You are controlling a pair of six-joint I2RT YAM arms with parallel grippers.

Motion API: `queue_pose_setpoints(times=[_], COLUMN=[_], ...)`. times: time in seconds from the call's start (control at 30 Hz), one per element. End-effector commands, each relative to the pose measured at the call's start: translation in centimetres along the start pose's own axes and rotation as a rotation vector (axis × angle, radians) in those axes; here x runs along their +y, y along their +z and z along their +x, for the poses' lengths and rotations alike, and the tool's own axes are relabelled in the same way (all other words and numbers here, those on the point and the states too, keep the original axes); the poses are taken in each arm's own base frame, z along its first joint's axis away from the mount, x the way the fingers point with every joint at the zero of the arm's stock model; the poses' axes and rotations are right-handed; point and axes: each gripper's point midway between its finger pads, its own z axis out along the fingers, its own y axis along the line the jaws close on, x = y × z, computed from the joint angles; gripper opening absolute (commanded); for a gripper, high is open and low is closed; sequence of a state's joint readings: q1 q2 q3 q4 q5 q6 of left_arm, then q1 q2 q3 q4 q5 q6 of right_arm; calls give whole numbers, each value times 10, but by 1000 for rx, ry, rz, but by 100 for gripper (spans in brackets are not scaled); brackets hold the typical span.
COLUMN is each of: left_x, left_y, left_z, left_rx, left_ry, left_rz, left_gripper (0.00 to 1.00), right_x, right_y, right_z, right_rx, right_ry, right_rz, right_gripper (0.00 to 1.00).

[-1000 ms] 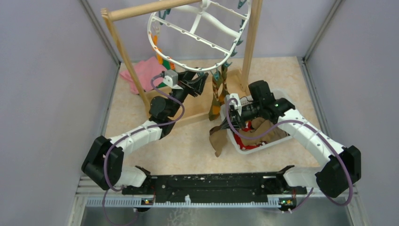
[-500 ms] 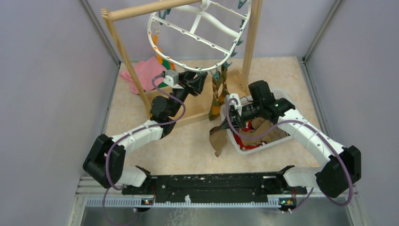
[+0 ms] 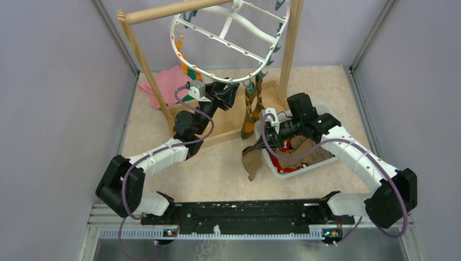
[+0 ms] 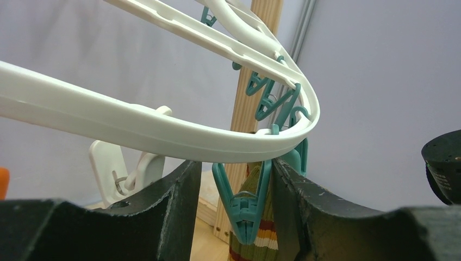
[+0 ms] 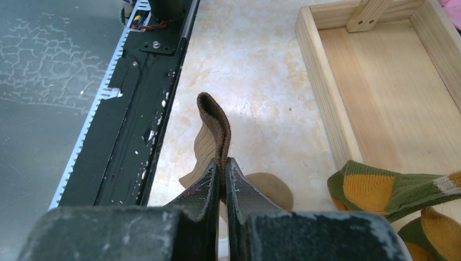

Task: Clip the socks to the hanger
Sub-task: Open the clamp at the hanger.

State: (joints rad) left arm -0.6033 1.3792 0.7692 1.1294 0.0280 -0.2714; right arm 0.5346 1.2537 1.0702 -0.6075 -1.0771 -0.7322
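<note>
By the white basket (image 3: 296,172), the right gripper's (image 5: 223,163) fingers pinch a ribbed tan sock (image 5: 216,125) at its darker brown cuff; under the white hanger's (image 4: 136,125) rim, the left gripper's (image 4: 234,169) fingers stand spread around a teal clip (image 4: 243,209); an olive, orange-striped sock (image 3: 251,109) hangs clipped beside it.

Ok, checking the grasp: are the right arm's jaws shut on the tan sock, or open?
Shut on it. The right wrist view shows the jaws pressed together, pinching the cuff of the tan sock.
</note>
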Motion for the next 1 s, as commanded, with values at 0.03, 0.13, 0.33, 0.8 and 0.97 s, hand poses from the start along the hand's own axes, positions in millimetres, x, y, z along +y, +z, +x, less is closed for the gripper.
queue_pose_setpoints(times=[0.03, 0.13, 0.33, 0.8, 0.97], left_x=[-11, -12, -13, -23, -27], left_y=[9, 10, 10, 9, 7], left_z=[-44, -45, -45, -48, -51], left_rx=[-128, -132, -130, -91, -82], left_ry=[-24, -30, -39, -127, -161], left_rz=[32, 35, 37, 61, 73], left_gripper=[55, 52, 26, 10, 9], right_x=[-1, -1, -2, -38, -63], right_y=[-7, -7, -8, -18, -22], right_z=[-30, -30, -30, -57, -81], right_rx=[-51, -51, -51, -109, -73], right_ry=[-98, -99, -99, 80, 110], right_rz=[8, 10, 13, 171, 270], right_gripper=[0, 0, 0, 0, 0])
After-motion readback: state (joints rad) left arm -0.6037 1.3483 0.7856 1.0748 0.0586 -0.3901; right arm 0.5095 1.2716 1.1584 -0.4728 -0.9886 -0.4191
